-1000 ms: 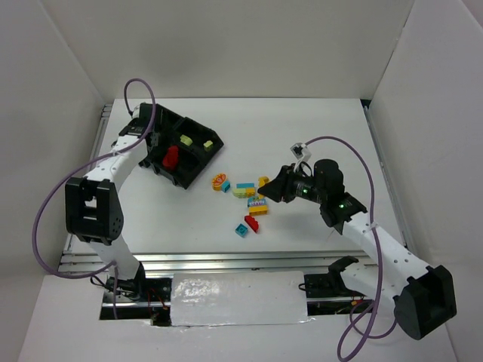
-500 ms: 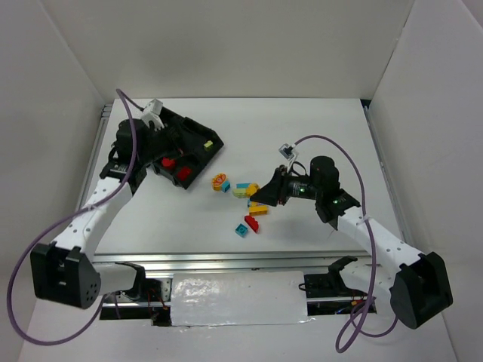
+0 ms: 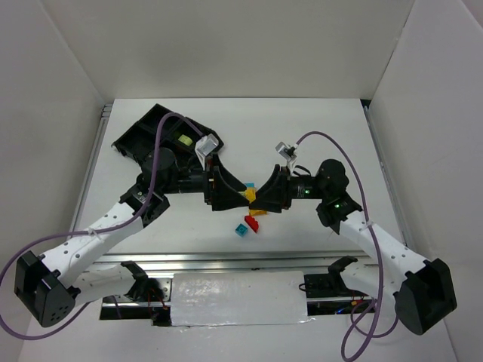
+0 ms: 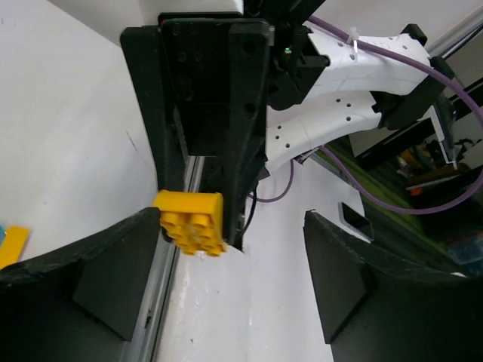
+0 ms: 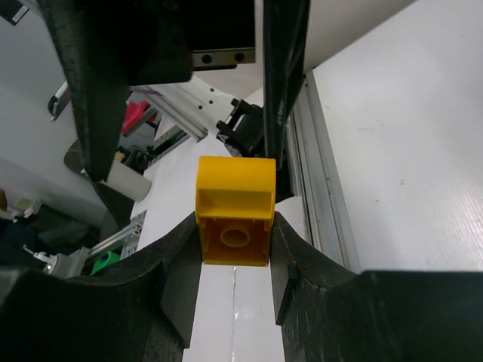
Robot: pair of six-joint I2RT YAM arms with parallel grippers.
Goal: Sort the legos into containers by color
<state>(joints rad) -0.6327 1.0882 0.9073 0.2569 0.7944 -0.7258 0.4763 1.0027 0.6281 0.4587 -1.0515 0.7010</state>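
A yellow lego (image 5: 235, 219) is clamped between the narrowly closed right fingers (image 5: 175, 264) above the middle of the desk (image 3: 317, 128), while the left fingers (image 4: 98, 271) are spread wide and empty just beside it, well apart from the black tray (image 3: 139, 128).

Robot lab: 2 arms (image 3: 102, 228) on white table (image 3: 317, 128), white booth walls (image 3: 226, 45), alu rail (image 3: 226, 260).

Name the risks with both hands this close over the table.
The yellow brick sits at the very tips of the right hand, so a nudge might knock it down to the table. It also lies off-centre in the open left hand, near one finger, so closing may clip the right hand instead.
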